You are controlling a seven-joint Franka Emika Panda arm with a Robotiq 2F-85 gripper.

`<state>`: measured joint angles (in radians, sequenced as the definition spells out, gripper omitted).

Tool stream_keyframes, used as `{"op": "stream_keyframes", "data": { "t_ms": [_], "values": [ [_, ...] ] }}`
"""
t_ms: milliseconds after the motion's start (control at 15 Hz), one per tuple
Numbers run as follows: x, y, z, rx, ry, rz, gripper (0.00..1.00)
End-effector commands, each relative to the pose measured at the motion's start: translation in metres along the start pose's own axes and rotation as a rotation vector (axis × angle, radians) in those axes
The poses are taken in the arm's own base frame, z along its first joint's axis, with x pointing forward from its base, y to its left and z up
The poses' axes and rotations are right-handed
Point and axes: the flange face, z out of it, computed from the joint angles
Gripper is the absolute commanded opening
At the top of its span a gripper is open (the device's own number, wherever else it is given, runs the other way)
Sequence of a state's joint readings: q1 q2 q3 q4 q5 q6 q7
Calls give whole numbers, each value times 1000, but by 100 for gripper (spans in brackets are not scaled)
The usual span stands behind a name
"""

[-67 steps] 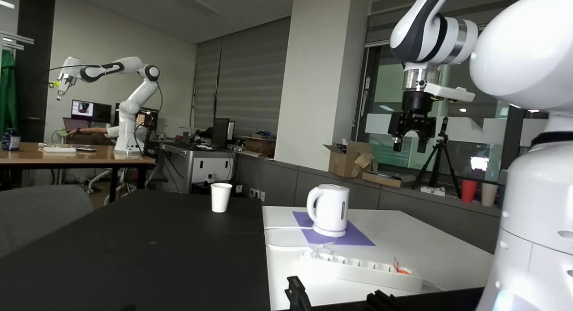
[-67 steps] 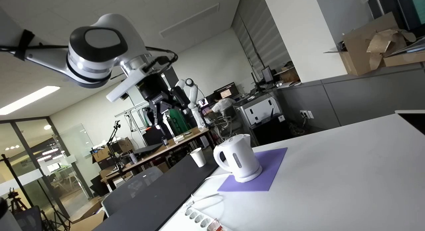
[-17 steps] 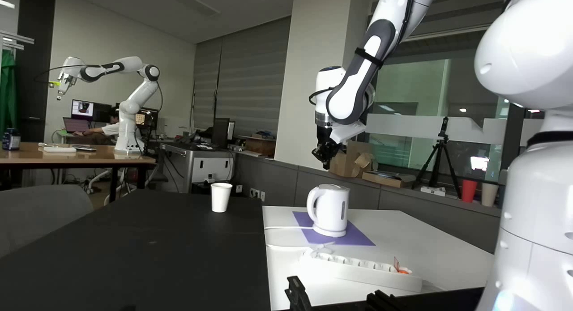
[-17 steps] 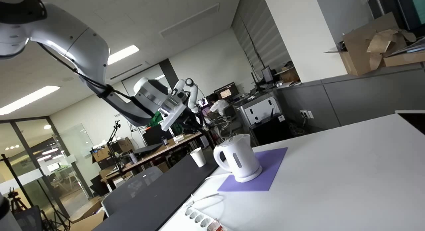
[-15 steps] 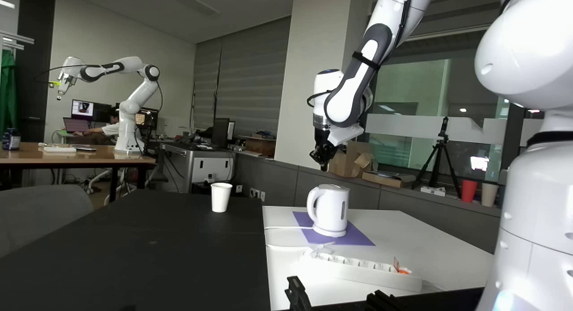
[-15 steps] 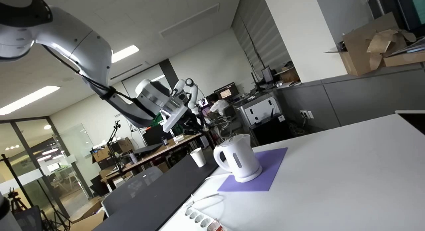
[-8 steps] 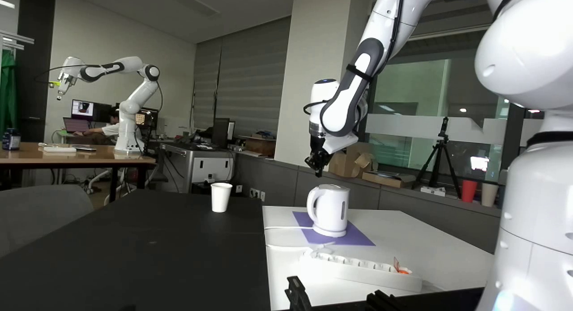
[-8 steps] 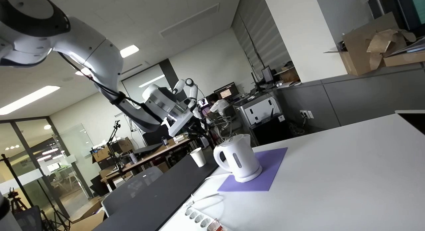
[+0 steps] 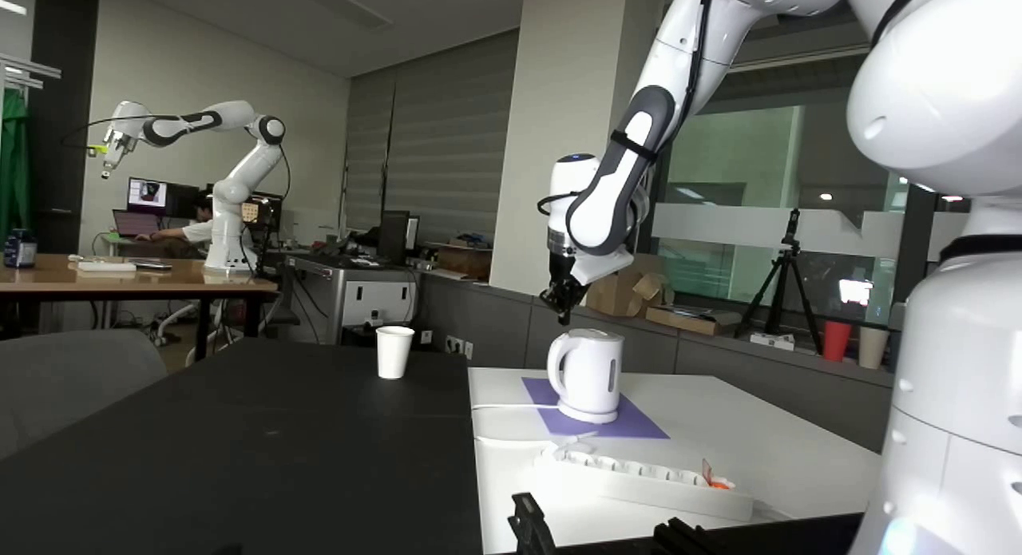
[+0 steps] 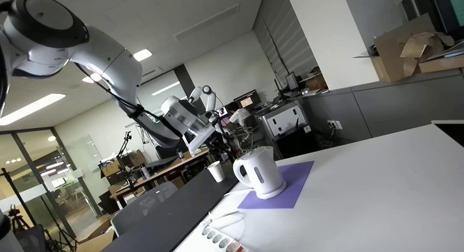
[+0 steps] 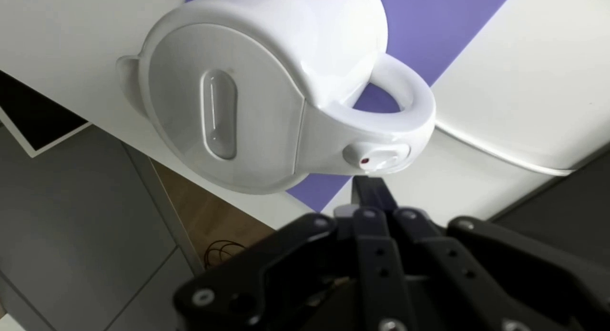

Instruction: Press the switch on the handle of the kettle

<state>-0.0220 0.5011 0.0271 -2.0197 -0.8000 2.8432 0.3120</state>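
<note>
The white kettle (image 11: pixel 257 116) stands upright on a purple sheet in both exterior views, its body (image 9: pixel 595 371) facing the camera with a grey window strip. Its looped handle (image 11: pixel 424 105) carries, on top, an oval switch (image 11: pixel 383 157) with a small red mark, seen in the wrist view. My gripper (image 11: pixel 368 178) is shut, fingertips together with nothing between them. In the wrist view the tips show just below the switch's edge. An exterior view has the gripper (image 9: pixel 564 319) pointing down above the top of the handle (image 9: pixel 554 363), a small gap between.
Beneath the kettle lies the purple sheet (image 10: pixel 299 176) on a white table (image 9: pixel 758 419). A white power strip (image 9: pixel 655 491) with cables lies nearer the camera. On the adjoining dark table (image 9: pixel 319 435) stands a white cup (image 9: pixel 393 351). The kettle's cord (image 11: pixel 500 155) runs off from its handle side.
Over the last second my gripper has come down closer to the kettle's handle. Several seconds earlier it hung open, higher and farther from the kettle. The kettle has not moved.
</note>
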Motion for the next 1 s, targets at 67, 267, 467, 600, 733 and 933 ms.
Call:
{"op": "stream_keyframes", "data": {
  "t_ms": [67, 267, 467, 600, 733, 933],
  "values": [
    [9, 2, 10, -6, 6, 23, 0],
    [8, 2, 16, -7, -3, 25, 0],
    [5, 5, 22, -11, -13, 29, 0],
    [3, 7, 26, -13, -21, 32, 0],
    [1, 8, 29, -12, -28, 35, 0],
    [-1, 10, 36, -11, -39, 43, 0]
  ]
}}
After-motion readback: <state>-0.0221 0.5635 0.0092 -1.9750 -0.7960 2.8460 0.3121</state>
